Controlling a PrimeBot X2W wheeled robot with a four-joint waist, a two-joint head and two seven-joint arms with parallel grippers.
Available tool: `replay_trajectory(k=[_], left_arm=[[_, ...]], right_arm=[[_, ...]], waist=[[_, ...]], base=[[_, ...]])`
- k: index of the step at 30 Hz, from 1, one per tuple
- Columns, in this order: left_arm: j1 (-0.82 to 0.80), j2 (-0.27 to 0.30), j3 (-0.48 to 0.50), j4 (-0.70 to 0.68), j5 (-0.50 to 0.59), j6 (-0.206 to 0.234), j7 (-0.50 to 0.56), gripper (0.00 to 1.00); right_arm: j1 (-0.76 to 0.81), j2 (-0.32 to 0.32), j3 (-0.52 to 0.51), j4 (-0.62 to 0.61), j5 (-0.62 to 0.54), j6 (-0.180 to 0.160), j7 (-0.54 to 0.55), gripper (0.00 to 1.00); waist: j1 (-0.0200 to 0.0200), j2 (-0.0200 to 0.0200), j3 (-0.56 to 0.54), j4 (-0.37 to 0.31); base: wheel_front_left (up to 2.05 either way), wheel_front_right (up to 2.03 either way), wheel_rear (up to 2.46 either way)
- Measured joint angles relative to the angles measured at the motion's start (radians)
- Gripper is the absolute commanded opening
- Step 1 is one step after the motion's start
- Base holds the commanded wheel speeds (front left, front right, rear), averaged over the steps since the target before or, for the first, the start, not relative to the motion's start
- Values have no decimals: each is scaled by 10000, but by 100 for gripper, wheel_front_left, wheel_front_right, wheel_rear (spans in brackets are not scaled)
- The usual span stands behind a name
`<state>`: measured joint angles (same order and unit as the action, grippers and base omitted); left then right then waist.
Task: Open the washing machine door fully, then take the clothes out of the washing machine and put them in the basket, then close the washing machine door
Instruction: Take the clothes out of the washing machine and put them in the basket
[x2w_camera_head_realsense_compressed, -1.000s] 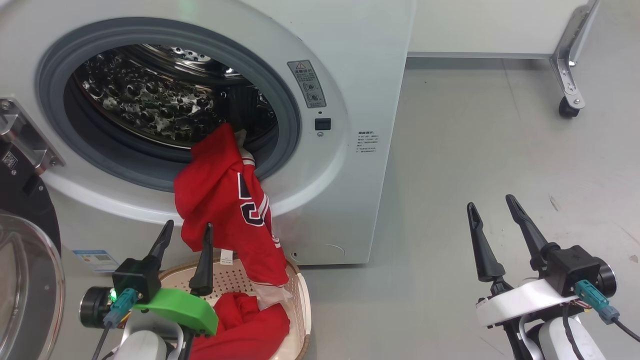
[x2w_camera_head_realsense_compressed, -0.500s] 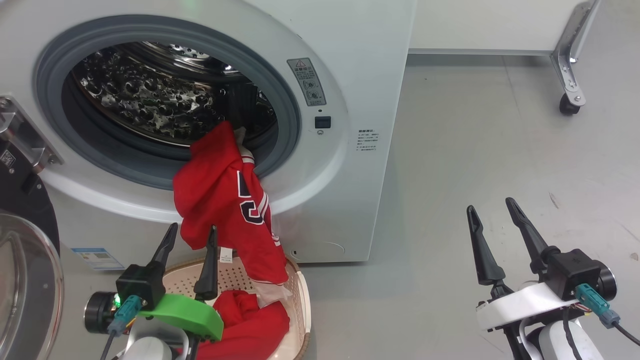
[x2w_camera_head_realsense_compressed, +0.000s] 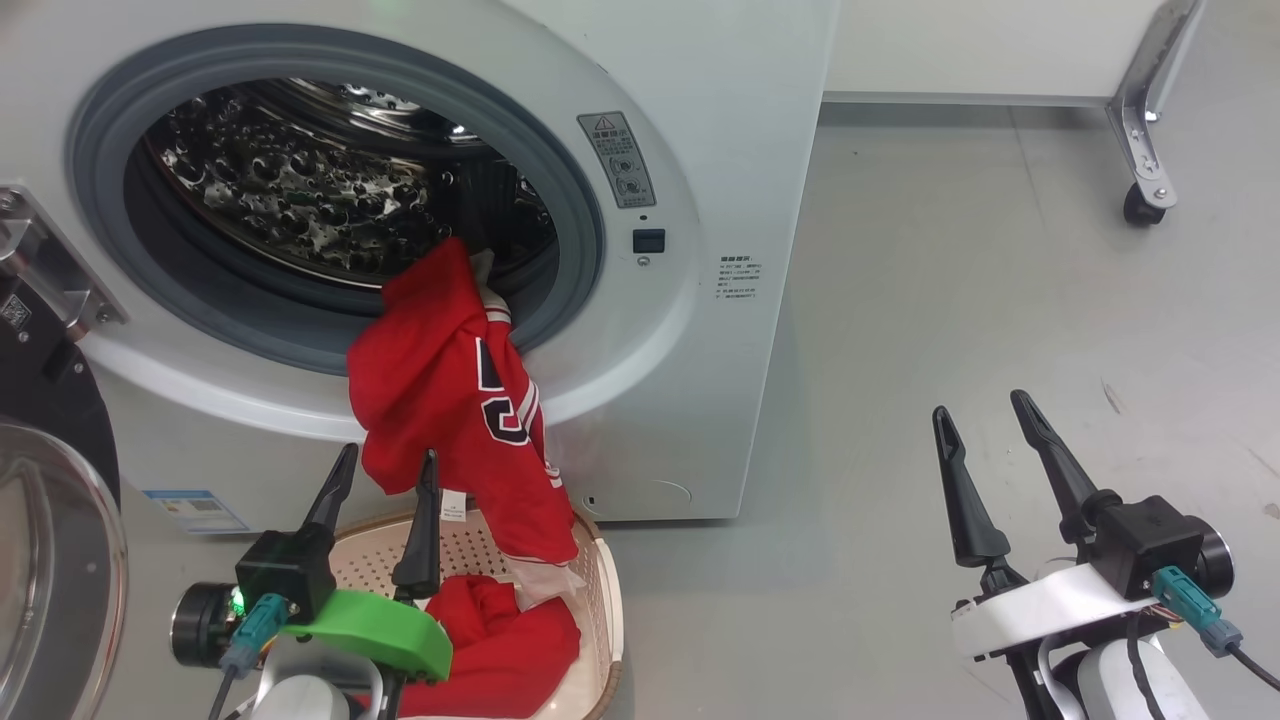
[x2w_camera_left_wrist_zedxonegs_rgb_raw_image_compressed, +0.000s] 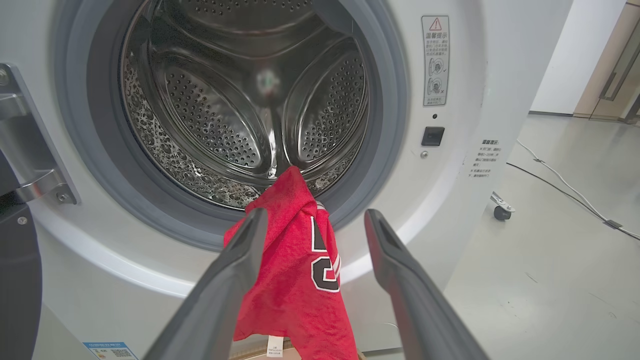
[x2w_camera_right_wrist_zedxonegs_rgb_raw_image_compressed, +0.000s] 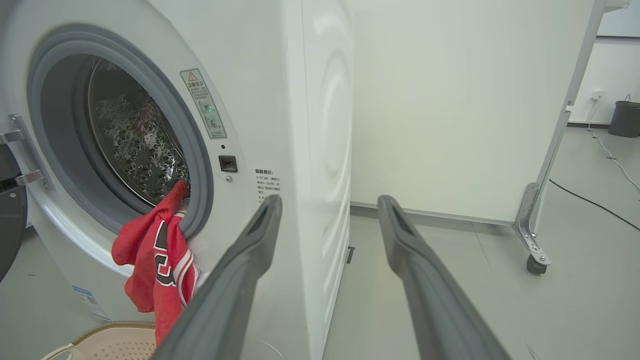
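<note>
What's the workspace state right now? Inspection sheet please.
Surface: grey floor, bare, faint scuffs.
Job's things: washing machine with door swung open at left; red jersey hangs from the drum's mouth into the basket; another red garment lies in the basket.
Clutter: nothing seen.
Claws: left claw open, at the jersey's lower edge above the basket; right claw open, empty, over the floor.
Cables: dark cable across the floor behind.
Surroundings: white partition on casters beside the machine.

Free upper mouth of the washing machine (x2w_camera_head_realsense_compressed: 720, 150); red garment (x2w_camera_head_realsense_compressed: 440, 400) across its lower rim, over the basket (x2w_camera_head_realsense_compressed: 607, 600).
</note>
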<state>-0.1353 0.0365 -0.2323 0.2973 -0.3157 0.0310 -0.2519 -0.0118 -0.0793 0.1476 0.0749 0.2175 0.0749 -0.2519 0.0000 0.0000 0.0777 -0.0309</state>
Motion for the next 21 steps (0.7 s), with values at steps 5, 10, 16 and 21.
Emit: replay_trajectory(k=[5,10,16,21], left_arm=[[26,0,13,-188,4,79,0,100],[26,0,56,-326,4,148,-2,100],[-21,13,146,-500,12,265,38,100],[-408,104,393,-591,23,408,401,100]], right_arm=[[-2,0,40,-63,0,0,0,100],[-5,-2,52,-199,0,0,0,100],[-9,-17,67,-445,0,2,15,100],[-86,-31,146,-583,0,19,46,100]], waist=[[0,0,181,-48],[0,0,405,-125],[0,0,921,-259],[0,0,1504,-395]], base=[[0,0,0],[0,0,0],[0,0,0],[0,0,0]])
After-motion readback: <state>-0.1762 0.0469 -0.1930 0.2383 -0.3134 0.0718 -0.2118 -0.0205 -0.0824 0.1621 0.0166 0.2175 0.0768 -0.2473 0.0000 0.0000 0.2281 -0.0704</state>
